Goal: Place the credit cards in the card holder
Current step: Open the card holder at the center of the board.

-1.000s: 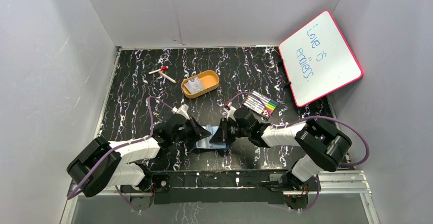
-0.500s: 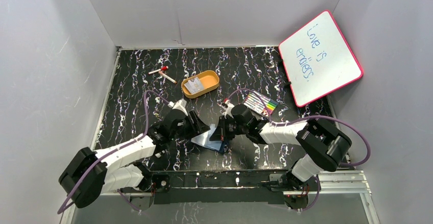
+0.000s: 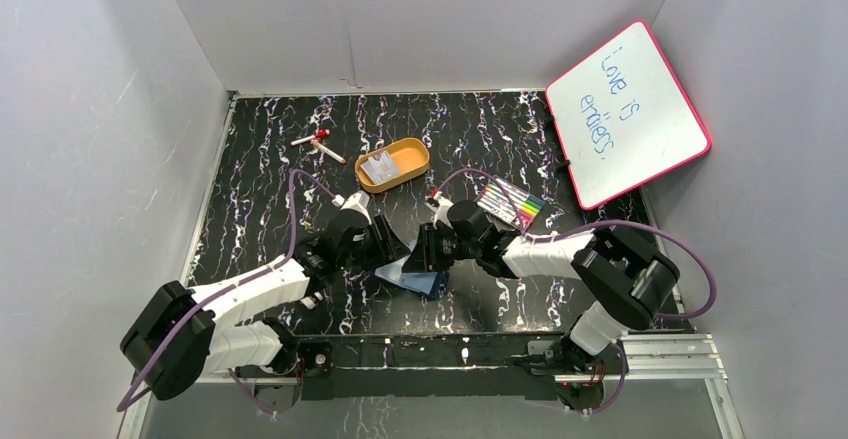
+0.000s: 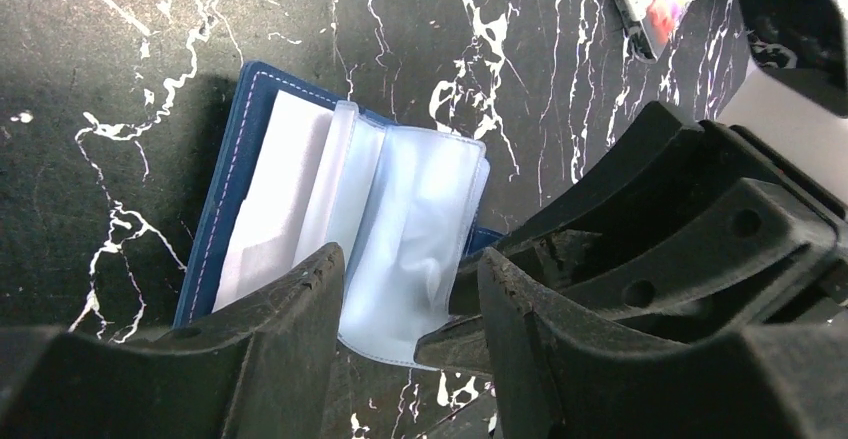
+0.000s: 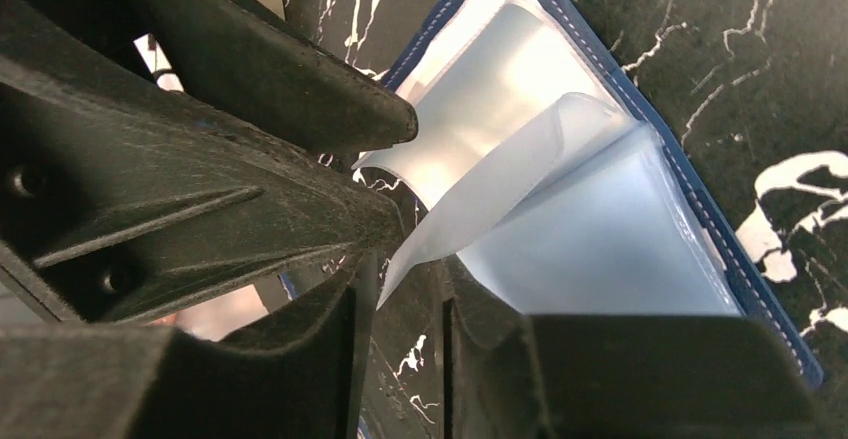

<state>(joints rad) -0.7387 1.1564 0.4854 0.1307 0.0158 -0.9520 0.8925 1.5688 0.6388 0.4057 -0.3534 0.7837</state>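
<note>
The card holder (image 3: 412,279), an open navy wallet with pale blue clear sleeves (image 4: 400,209), lies on the table between both grippers. My left gripper (image 4: 410,299) is open, its fingers straddling the sleeves' near edge; it also shows in the top view (image 3: 397,256). My right gripper (image 5: 400,329) is narrowly open, and a curled sleeve flap (image 5: 470,199) ends at the mouth of its gap. It meets the left gripper over the wallet (image 3: 428,259). The credit cards (image 3: 380,168) lie in the orange tray (image 3: 412,157), apart from both grippers.
A striped pack of coloured markers (image 3: 510,204) lies right of the wallet. Red-capped pens (image 3: 320,144) lie left of the tray. A pink-framed whiteboard (image 3: 625,114) leans at the back right. Grey walls enclose the table.
Both grippers have stayed about where they were. The wallet between them has shifted and turned.
</note>
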